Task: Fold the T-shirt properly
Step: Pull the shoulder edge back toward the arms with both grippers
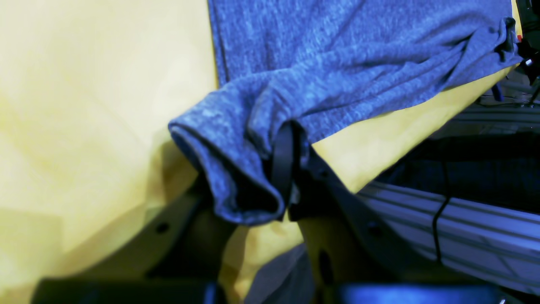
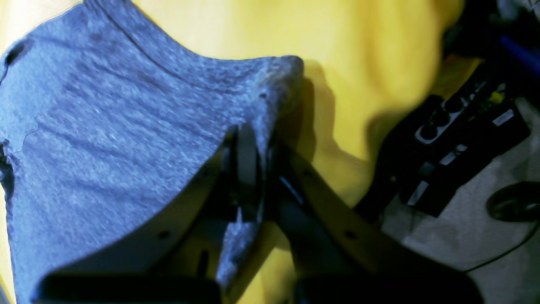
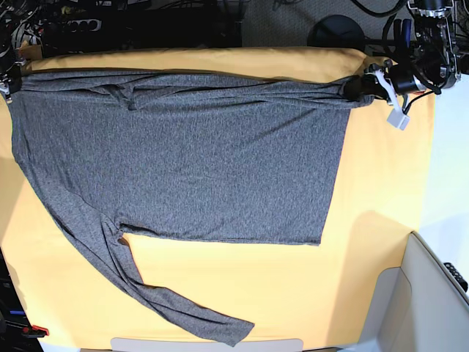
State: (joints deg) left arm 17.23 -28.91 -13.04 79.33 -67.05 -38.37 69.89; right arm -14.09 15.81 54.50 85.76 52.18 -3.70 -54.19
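The dark heather-grey T-shirt (image 3: 205, 169) lies spread on the yellow table cloth, its far edge stretched taut between both grippers. My left gripper (image 3: 364, 86) is at the far right, shut on a bunched corner of the T-shirt (image 1: 337, 63). In the left wrist view, fabric folds over the left gripper (image 1: 283, 169). My right gripper (image 3: 9, 82) is at the far left edge. In the right wrist view, the right gripper (image 2: 253, 162) is shut on the T-shirt (image 2: 105, 139) too. One long sleeve (image 3: 176, 308) trails toward the near edge.
The yellow table cloth (image 3: 293, 286) covers the table. A black power strip (image 2: 455, 143) and cables lie on the floor beyond it. An aluminium rail (image 1: 464, 228) runs beside the table edge. A grey-white panel (image 3: 432, 293) stands at the near right.
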